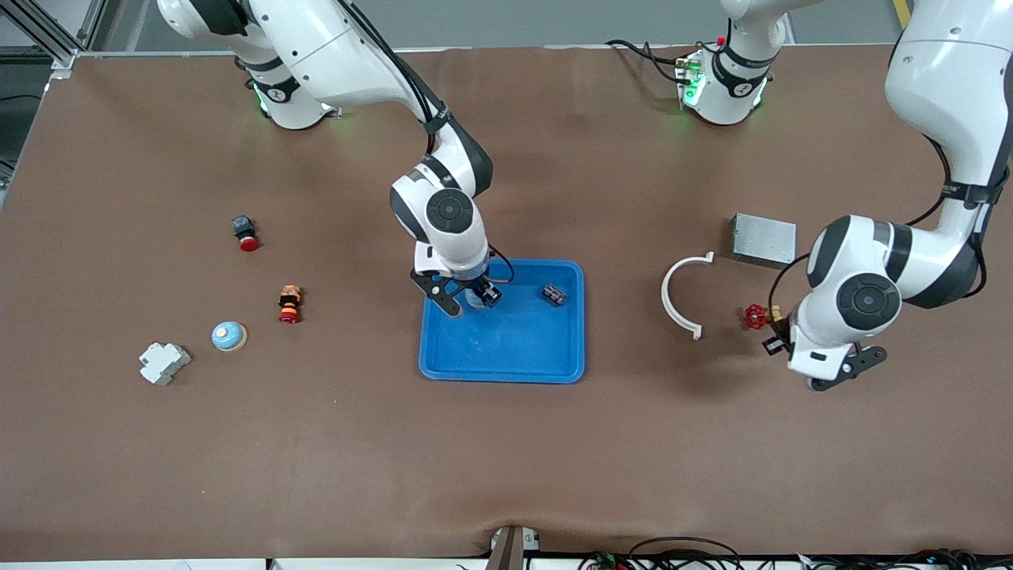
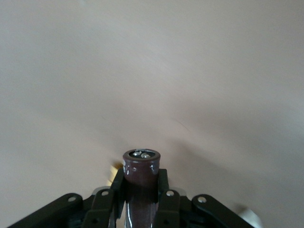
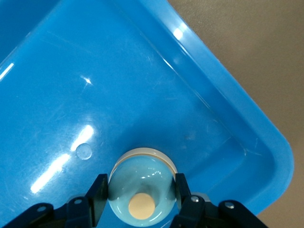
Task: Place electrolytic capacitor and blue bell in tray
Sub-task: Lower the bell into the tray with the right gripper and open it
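Note:
The bright-blue tray (image 1: 506, 352) lies mid-table and fills the right wrist view (image 3: 228, 114). My right gripper (image 1: 472, 299) is over the tray's corner toward the right arm's base, shut on a light-blue bell (image 3: 141, 183) with a tan button on top (image 3: 137, 192). The bell sits low in the tray, just inside its rim. My left gripper (image 1: 831, 378) is over bare table at the left arm's end. It is shut on the electrolytic capacitor (image 2: 141, 171), a dark brown cylinder sticking out between the fingers (image 2: 141, 190). The capacitor is hidden in the front view.
A small dark part (image 1: 553, 294) lies in the tray. A second blue bell (image 1: 229, 336), a white block (image 1: 164, 362) and two red-capped buttons (image 1: 290, 304) (image 1: 246, 233) lie toward the right arm's end. A white arc (image 1: 682, 294), red handwheel (image 1: 756, 316) and grey metal box (image 1: 764, 239) lie near the left gripper.

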You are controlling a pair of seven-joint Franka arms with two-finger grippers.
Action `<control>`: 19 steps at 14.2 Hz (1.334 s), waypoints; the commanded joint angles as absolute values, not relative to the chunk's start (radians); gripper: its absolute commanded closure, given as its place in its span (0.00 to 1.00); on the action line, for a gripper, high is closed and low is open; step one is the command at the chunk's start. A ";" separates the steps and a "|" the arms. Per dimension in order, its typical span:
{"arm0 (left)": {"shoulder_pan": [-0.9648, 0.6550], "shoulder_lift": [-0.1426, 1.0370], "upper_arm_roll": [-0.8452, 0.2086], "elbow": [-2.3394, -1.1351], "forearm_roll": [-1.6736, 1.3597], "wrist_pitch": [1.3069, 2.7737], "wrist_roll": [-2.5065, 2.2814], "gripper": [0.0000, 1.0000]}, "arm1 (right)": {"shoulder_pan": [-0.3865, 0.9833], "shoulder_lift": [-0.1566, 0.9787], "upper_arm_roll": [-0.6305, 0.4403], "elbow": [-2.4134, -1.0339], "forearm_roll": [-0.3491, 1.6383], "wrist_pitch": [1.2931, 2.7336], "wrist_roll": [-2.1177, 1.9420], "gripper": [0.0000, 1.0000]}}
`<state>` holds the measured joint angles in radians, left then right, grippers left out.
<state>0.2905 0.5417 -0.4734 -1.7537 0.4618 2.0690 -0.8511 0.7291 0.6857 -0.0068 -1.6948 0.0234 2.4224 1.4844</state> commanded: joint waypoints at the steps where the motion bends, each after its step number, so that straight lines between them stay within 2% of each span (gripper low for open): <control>1: 0.287 0.526 -0.540 -1.764 0.433 2.051 -0.946 1.00 | 0.744 0.709 -0.018 -1.677 0.015 2.425 1.511 0.14; 2: 0.281 0.531 -0.573 -1.758 0.433 2.051 -1.001 1.00 | 0.747 0.709 -0.020 -1.677 0.012 2.425 1.511 0.00; 5: 0.256 0.570 -0.659 -1.734 0.428 2.054 -1.161 1.00 | 0.747 0.703 -0.023 -1.648 0.008 2.407 1.506 0.00; 8: 0.138 0.638 -0.663 -1.668 0.430 2.077 -1.342 1.00 | 0.721 0.689 -0.029 -1.589 0.002 2.286 1.439 0.00; 11: 0.046 0.715 -0.657 -1.611 0.437 2.150 -1.517 1.00 | 0.638 0.600 -0.029 -1.618 0.003 2.204 1.206 0.00; 15: -0.060 0.771 -0.591 -1.603 0.436 2.342 -1.647 1.00 | 0.462 0.477 -0.034 -1.735 -0.002 2.200 0.794 0.00; 19: -0.156 0.830 -0.532 -1.536 0.431 2.410 -1.742 1.00 | 0.229 0.364 -0.034 -1.857 -0.002 2.195 0.369 0.00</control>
<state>-0.1058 0.7954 -0.5590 -1.6031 0.4407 2.4013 -1.7008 0.3327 0.4559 -0.0594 -1.7467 0.0121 2.1873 0.5315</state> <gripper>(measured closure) 0.700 0.000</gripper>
